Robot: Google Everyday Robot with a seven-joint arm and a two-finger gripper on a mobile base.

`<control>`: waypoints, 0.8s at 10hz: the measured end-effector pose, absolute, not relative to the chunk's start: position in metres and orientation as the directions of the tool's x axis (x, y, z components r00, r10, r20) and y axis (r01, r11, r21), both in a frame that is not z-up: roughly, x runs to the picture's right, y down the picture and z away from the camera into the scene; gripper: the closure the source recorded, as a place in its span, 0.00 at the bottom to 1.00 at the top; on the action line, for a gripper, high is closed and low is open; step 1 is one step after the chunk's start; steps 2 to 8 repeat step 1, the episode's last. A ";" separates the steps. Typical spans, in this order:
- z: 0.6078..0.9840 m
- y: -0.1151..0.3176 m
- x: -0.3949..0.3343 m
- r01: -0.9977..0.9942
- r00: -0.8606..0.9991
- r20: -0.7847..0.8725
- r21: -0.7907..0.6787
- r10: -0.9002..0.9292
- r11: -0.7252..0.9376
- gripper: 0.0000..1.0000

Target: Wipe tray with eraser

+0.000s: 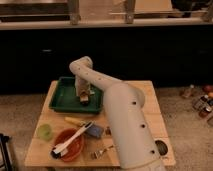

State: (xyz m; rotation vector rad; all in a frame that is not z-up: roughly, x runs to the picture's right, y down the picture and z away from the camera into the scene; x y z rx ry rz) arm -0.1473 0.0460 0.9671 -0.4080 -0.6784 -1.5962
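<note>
The dark green tray lies at the back left of the wooden table. My white arm reaches over it from the front right, and my gripper points down into the tray's right part. A small pale tan eraser with a darker underside sits at the gripper's tip, down on the tray floor. The arm hides the tray's back-right corner.
In front of the tray lie a yellow stick, a blue-grey block, a fork, a round orange-red bowl holding a white utensil, and a light green cup. Bottles stand on the floor at the right.
</note>
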 end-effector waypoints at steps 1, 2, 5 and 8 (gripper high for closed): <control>0.962 0.053 -0.149 0.976 -0.167 0.624 0.217 -0.763 -0.036 0.96; 0.962 0.053 -0.149 0.976 -0.167 0.624 0.217 -0.763 -0.036 0.96; 0.962 0.053 -0.149 0.976 -0.167 0.624 0.217 -0.763 -0.036 0.96; 0.962 0.053 -0.149 0.976 -0.167 0.624 0.217 -0.763 -0.036 0.96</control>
